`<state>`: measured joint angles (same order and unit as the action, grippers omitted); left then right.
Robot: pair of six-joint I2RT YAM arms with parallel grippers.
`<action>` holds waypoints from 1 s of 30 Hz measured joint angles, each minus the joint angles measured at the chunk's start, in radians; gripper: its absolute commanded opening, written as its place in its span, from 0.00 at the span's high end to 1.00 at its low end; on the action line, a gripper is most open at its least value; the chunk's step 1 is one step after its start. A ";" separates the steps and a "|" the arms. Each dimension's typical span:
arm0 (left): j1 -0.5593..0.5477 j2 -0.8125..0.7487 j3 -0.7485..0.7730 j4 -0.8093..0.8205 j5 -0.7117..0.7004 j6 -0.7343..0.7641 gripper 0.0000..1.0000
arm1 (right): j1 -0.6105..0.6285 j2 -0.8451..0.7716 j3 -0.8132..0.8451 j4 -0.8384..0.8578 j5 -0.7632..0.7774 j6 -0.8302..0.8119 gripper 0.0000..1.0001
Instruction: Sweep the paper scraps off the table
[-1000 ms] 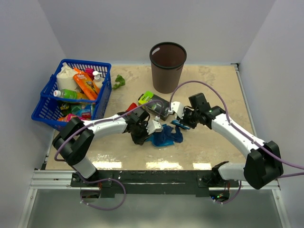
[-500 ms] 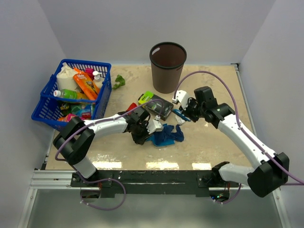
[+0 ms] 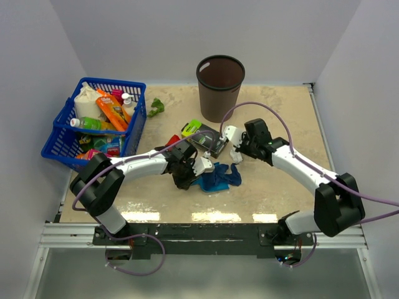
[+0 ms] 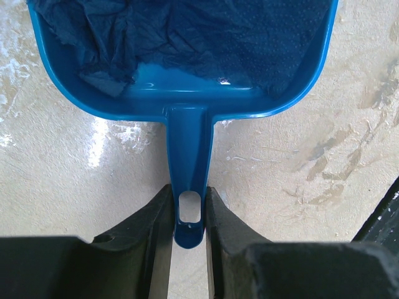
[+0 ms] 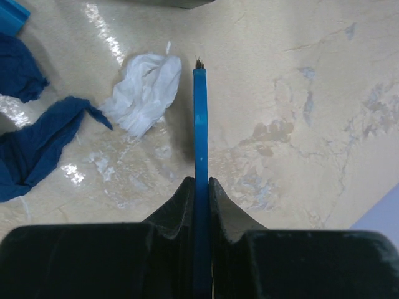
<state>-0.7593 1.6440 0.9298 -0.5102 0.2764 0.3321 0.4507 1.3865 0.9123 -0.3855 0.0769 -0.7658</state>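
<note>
Scrap (image 5: 144, 90), white, sits on table (image 5: 280, 93) at eight o'clock of your brush (image 5: 199, 124) tip. Right gripper (image 5: 199, 182) clamps brush, left gripper (image 4: 187, 190) clamps dustpan (image 4: 187, 87) handle — keep bristles low, pan steady, sweep toward its mouth.

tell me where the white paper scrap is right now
In the right wrist view the white paper scrap lies on the table, just left of the blue tool's tip in that picture, with crumpled blue paper further left.
</note>
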 measured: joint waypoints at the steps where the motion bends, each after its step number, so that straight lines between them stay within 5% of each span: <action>1: 0.000 0.000 0.000 0.000 -0.001 0.000 1.00 | 0.001 0.005 -0.001 -0.007 -0.003 0.005 1.00; 30: -0.022 0.069 0.083 -0.011 -0.065 -0.007 1.00 | 0.023 0.086 0.138 -0.189 -0.419 0.636 1.00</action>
<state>-0.7811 1.7130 1.0130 -0.5209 0.2115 0.3248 0.4740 1.4727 1.0508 -0.5743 -0.3424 -0.1303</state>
